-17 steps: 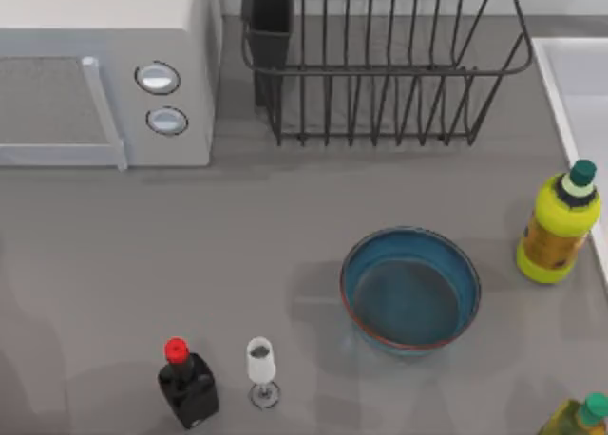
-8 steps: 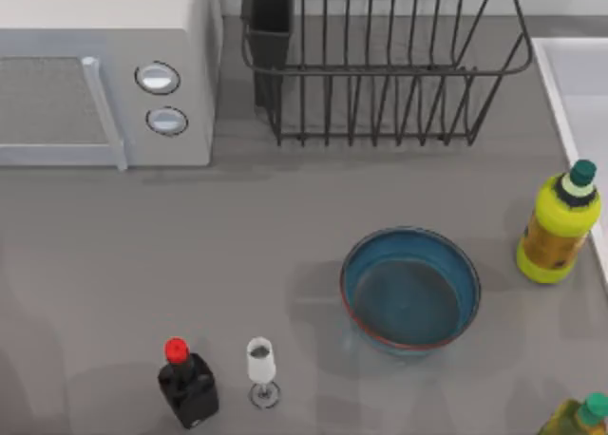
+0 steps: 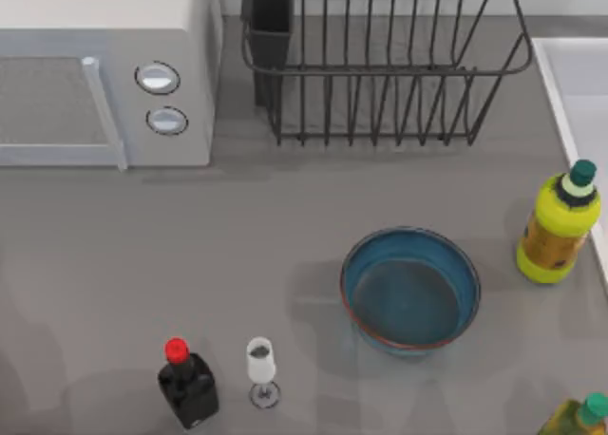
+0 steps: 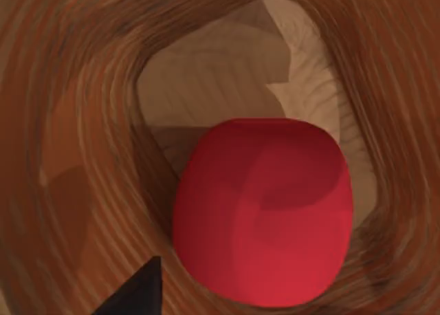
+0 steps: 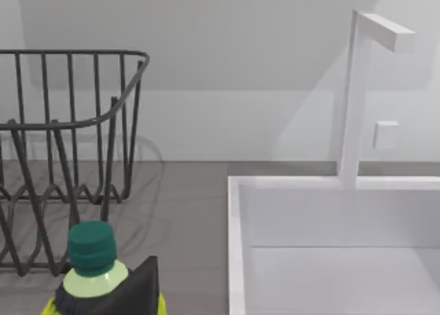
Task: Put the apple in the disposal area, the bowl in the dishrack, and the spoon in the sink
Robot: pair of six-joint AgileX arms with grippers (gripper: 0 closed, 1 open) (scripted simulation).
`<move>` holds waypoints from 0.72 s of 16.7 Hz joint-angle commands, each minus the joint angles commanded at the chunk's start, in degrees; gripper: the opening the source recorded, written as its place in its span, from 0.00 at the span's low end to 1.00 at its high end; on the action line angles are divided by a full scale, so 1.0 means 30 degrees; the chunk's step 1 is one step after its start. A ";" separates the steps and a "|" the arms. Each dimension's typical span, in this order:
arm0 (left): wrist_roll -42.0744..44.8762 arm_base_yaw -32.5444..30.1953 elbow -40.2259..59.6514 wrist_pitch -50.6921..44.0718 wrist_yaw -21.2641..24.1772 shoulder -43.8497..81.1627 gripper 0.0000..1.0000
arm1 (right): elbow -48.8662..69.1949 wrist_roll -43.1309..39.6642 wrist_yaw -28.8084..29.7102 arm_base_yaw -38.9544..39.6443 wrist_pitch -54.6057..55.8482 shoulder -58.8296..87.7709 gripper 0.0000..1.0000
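Dishrack stands at the table's far edge, empty, with bare grey table between it and the bowl, which sits upright toward the right, near a yellow bottle; the sink borders the right edge. In the left wrist view the apple lies in a brown wooden hollow; whether either gripper's fingers are open I cannot tell. Lifting the left arm straight up should keep it clear of the walls.
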 joint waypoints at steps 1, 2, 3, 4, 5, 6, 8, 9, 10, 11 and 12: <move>-0.0954 0.0057 -0.0407 0.0398 0.0000 -0.0322 1.00 | 0.0000 0.0000 0.0000 0.0000 0.0000 0.0000 1.00; -0.2084 0.0118 -0.0878 0.0862 0.0001 -0.0713 1.00 | 0.0000 0.0000 0.0000 0.0000 0.0000 0.0000 1.00; -0.3390 0.0178 -0.1409 0.1389 0.0003 -0.1170 1.00 | 0.0000 0.0000 0.0000 0.0000 0.0000 0.0000 1.00; -0.4937 0.0233 -0.2009 0.1985 0.0007 -0.1708 1.00 | 0.0000 0.0000 0.0000 0.0000 0.0000 0.0000 1.00; -0.6673 0.0277 -0.2652 0.2624 0.0011 -0.2300 1.00 | 0.0000 0.0000 0.0000 0.0000 0.0000 0.0000 1.00; -0.8583 0.0307 -0.3329 0.3296 0.0016 -0.2939 1.00 | 0.0000 0.0000 0.0000 0.0000 0.0000 0.0000 1.00; -1.2955 0.0298 -0.4779 0.4736 0.0033 -0.4372 1.00 | 0.0000 0.0000 0.0000 0.0000 0.0000 0.0000 1.00; -1.5405 0.0240 -0.5544 0.5495 0.0048 -0.5169 1.00 | 0.0000 0.0000 0.0000 0.0000 0.0000 0.0000 1.00; -1.7978 0.0145 -0.6323 0.6270 0.0070 -0.6006 1.00 | 0.0000 0.0000 0.0000 0.0000 0.0000 0.0000 1.00; -2.0665 0.0013 -0.7111 0.7055 0.0098 -0.6880 1.00 | 0.0000 0.0000 0.0000 0.0000 0.0000 0.0000 1.00; -2.3476 -0.0168 -0.7901 0.7847 0.0136 -0.7795 1.00 | 0.0000 0.0000 0.0000 0.0000 0.0000 0.0000 1.00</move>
